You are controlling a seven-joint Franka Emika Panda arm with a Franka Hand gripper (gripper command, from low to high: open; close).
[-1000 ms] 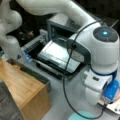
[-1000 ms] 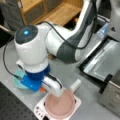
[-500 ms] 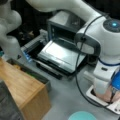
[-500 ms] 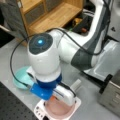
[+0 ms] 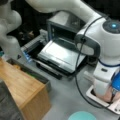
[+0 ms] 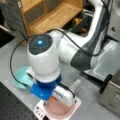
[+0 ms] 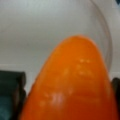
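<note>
A Franka Panda arm bends low over a pink pan (image 6: 60,108) that sits on a white electric hob (image 6: 78,103) at the bottom of the frame in both front views, its gripper (image 7: 62,105) down inside the pan and hidden there behind the arm's wrist. In the wrist view an orange, carrot-like object (image 7: 72,85) fills the lower centre of the frame, its rounded tip pointing up, with the dark fingers (image 7: 11,87) showing at the lower left and right edges on either side of it; the jaws appear clamped on the carrot, with the pale inner wall of the pan curving behind it.

The carrot looks smooth, slightly glossy and tapered, with a faintly pitted skin. It is probably a light, stiff piece, likely plastic; its slick, narrowing sides could slip from a loose hold, so the thicker body below the tip is the safer place to grip. The pan looks like light plastic as well and might shift on the hob if nudged.

Around it, a teal plate (image 6: 21,77) lies on the grey counter (image 5: 67,100) just beside the hob. A toaster oven (image 5: 62,47) of brushed metal stands with its door dropped open at the centre of a front view, and a wooden shelf unit (image 6: 50,15) takes up the upper left of a front view.
</note>
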